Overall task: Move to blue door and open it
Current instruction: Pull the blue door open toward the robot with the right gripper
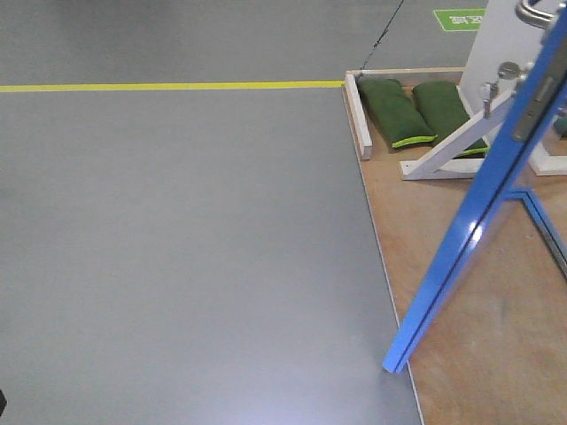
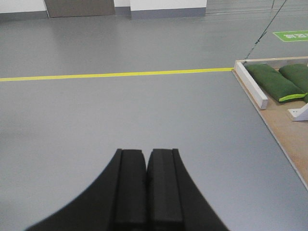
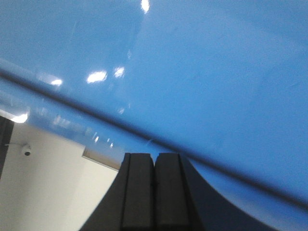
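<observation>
Right arm faces the blue door [image 1: 468,235], which stands ajar
The right gripper [image 3: 154,156], fingers pressed together on nothing, sits low in its frame with the glossy panel filling most of the view beyond, seemingly very close. The left gripper [image 2: 146,152], likewise closed and empty, faces only grey floor [image 2: 96,110]. In the front view the door's long edge slants from lower centre to upper right, nearer the right arm

The blue door [image 3: 202,72] is glossy, smooth and mirror-like; my right tool [image 3: 154,163] is matt black. The platform [image 1: 478,354] is bare wood, the floor [image 1: 177,248] matt grey.
</observation>
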### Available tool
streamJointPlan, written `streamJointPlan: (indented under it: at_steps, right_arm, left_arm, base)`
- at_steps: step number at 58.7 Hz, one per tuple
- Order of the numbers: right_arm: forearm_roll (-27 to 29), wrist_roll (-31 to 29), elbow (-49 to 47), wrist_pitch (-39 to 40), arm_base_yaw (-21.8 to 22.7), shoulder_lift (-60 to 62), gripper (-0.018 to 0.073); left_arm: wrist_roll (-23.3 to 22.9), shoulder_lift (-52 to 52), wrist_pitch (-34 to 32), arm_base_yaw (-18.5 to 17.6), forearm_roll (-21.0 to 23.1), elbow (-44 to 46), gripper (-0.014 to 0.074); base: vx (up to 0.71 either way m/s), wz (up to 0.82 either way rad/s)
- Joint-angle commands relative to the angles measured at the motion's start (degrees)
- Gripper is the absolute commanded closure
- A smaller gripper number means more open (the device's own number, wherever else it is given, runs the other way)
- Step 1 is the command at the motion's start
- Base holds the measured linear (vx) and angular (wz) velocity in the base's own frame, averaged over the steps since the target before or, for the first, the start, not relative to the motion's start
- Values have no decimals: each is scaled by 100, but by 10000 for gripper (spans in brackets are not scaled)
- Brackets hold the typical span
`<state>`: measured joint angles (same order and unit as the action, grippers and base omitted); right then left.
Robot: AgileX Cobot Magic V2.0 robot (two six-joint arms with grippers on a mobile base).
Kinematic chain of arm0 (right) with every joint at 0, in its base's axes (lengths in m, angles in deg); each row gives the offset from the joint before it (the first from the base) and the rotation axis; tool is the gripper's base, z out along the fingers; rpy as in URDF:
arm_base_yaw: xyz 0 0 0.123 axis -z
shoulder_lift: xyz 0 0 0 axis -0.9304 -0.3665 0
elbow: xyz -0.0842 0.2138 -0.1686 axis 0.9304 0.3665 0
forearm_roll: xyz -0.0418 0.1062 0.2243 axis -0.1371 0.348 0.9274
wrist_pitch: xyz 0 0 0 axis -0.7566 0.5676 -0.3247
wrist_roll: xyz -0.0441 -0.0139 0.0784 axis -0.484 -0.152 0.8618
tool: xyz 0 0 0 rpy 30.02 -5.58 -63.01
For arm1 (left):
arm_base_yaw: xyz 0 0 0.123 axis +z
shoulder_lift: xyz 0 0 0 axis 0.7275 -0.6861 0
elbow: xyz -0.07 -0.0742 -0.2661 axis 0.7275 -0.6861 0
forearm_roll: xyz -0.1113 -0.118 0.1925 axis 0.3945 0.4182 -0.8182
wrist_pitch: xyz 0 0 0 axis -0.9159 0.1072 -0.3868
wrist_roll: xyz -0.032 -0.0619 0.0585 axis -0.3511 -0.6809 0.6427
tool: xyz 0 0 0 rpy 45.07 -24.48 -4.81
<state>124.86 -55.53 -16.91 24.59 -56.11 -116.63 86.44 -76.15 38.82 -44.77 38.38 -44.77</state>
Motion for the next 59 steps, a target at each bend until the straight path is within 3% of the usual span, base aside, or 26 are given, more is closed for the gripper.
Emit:
streamJointPlan:
  at_steps: [1,28,59]
  right_arm:
    - [-39,-68,-180,328,36,82,551]
    - [-27,-68,-180,945,35,-576,551]
    - [14,-68,-249,649,-164,-1013,551]
  left_arm:
    - [-39,78,-479,-15,15,111,524]
    - [-39,78,-479,-15,15,111,524]
    - [-39,78,-479,-15,15,111,524]
  base:
    - [0,3]
    - [0,0]
    - [0,0]
